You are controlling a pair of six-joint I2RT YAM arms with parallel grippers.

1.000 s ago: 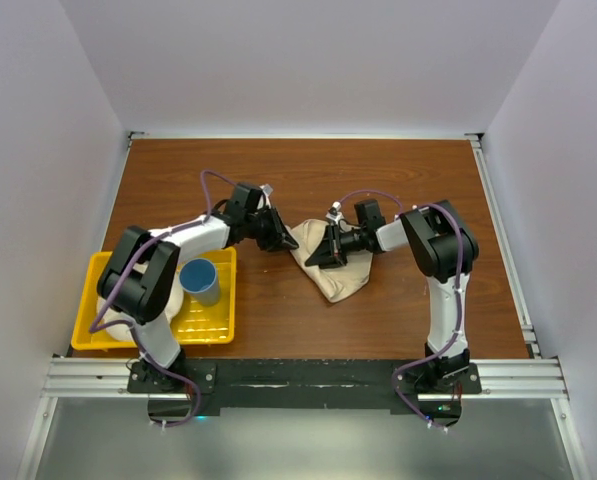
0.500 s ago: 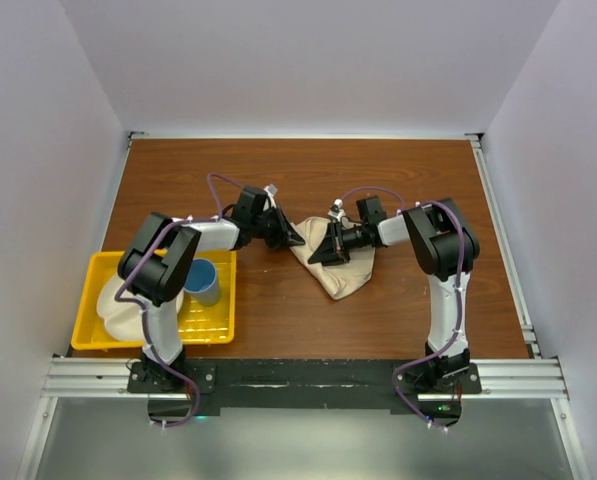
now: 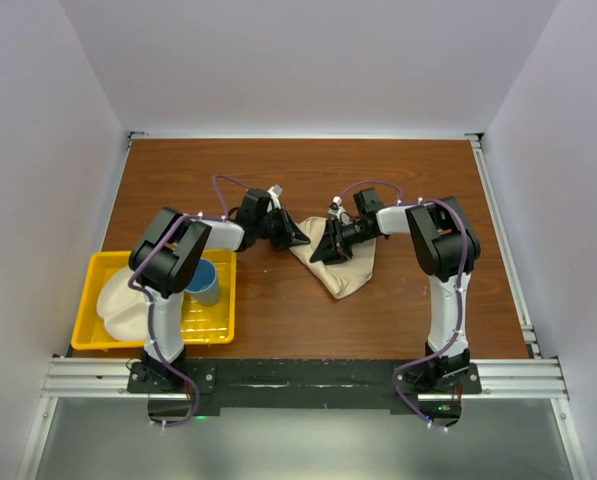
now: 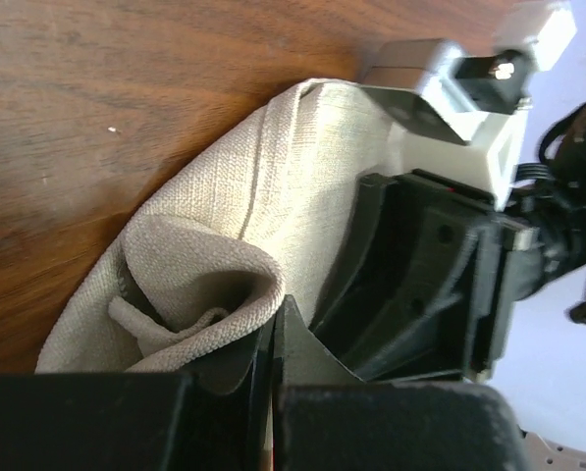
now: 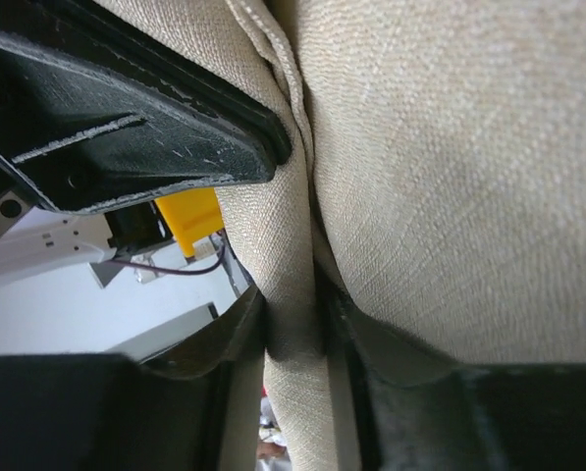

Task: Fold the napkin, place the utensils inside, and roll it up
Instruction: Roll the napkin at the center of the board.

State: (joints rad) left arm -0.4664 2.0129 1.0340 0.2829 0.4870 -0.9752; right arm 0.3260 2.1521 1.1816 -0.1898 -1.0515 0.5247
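Napkin lies bunched at tabletop centre; right claw pinches a ridge of it, left claw clenched at its 10 o'clock corner. Best draw both apart evenly, low, to flatten it

The napkin lies on the table, left gripper at its left edge, right gripper upon it. Well left of it, a tray holds a cup.
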